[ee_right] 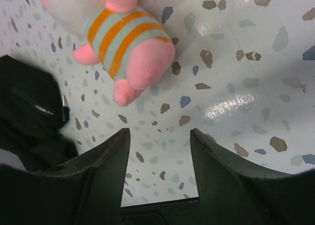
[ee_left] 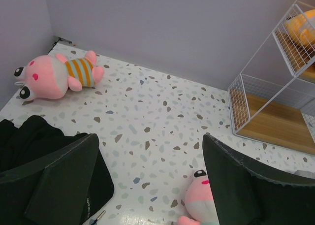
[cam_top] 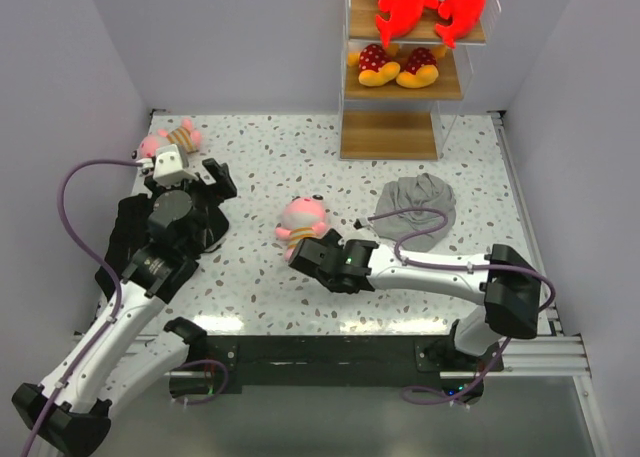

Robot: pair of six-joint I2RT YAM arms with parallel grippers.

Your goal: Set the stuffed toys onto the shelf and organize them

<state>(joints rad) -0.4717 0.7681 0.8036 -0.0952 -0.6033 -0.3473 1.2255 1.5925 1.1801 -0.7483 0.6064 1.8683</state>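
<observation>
Toy [ee_right: 129,43] in pink lies just beyond parted, empty right fingers [ee_right: 106,168]; left fingers [ee_left: 59,178] wide, empty.

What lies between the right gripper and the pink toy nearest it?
Only bare speckled table; the right wrist view shows the right gripper short of the pink toy.

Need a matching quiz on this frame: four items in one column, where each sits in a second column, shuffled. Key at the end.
Items
1. red-and-white toys
2. yellow-orange toys
3. grey cloth
4. black cloth

Places
A. on the table, near its left edge
B. middle board of the shelf
C. top board of the shelf
D. on the table, in front of the shelf

Pairs: 1-C, 2-B, 3-D, 4-A
</observation>
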